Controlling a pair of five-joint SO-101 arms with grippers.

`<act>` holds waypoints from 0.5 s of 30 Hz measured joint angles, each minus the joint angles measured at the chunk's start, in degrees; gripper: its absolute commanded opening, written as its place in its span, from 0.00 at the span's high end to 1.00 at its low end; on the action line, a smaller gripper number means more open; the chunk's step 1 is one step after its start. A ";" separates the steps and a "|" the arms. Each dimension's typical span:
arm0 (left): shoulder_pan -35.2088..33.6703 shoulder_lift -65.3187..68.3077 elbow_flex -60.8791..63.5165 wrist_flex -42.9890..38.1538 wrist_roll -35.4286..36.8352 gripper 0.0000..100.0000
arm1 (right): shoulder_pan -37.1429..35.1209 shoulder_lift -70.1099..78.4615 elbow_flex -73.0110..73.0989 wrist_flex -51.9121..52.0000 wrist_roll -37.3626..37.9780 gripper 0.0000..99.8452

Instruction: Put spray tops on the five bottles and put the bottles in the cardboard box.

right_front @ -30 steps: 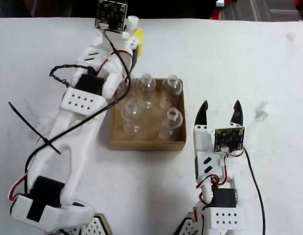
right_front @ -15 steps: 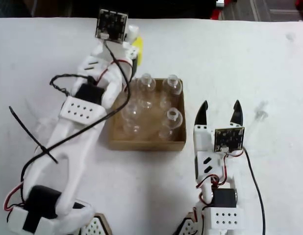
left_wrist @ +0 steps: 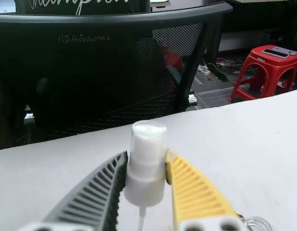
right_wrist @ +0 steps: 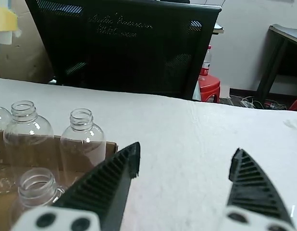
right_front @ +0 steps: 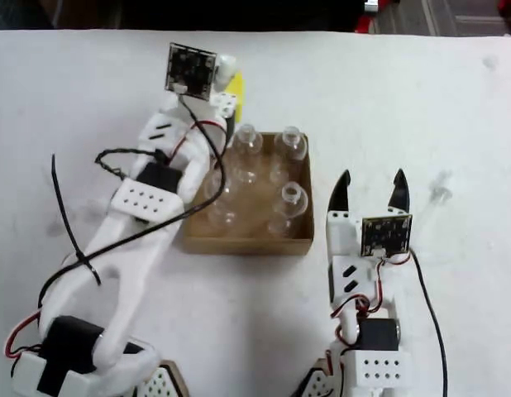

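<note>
My left gripper (right_front: pixel 226 76) hovers beyond the far left corner of the cardboard box (right_front: pixel 247 243), shut on a white spray top (right_front: pixel 225 63). In the left wrist view the spray top (left_wrist: pixel 146 163) stands upright between the grey and yellow fingers of the left gripper (left_wrist: pixel 146 168), its thin tube hanging below. Several clear open-necked bottles (right_front: pixel 290 143) stand upright in the box; my left arm hides part of one. Right of the box my right gripper (right_front: pixel 369 187) rests open with nothing in it. In the right wrist view, bottles (right_wrist: pixel 82 136) stand beside the right gripper (right_wrist: pixel 185 158).
A small clear piece (right_front: pixel 440 195) lies on the white table to the right of the right gripper. Black cables (right_front: pixel 69 223) loop off the left arm. A black mesh chair (left_wrist: pixel 105 62) stands past the table's far edge.
My left gripper has shifted slightly right, closer to the box's far left corner, with the spray top still in it. The right arm has not moved.
</note>
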 measured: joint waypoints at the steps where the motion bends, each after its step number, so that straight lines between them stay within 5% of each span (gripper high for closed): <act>1: 0.26 0.00 0.00 0.00 0.00 0.98 | 0.00 0.00 0.00 0.00 0.00 0.73; 15: 0.79 -7.38 10.81 -5.98 0.00 0.98 | 0.00 0.00 0.00 0.00 0.00 0.73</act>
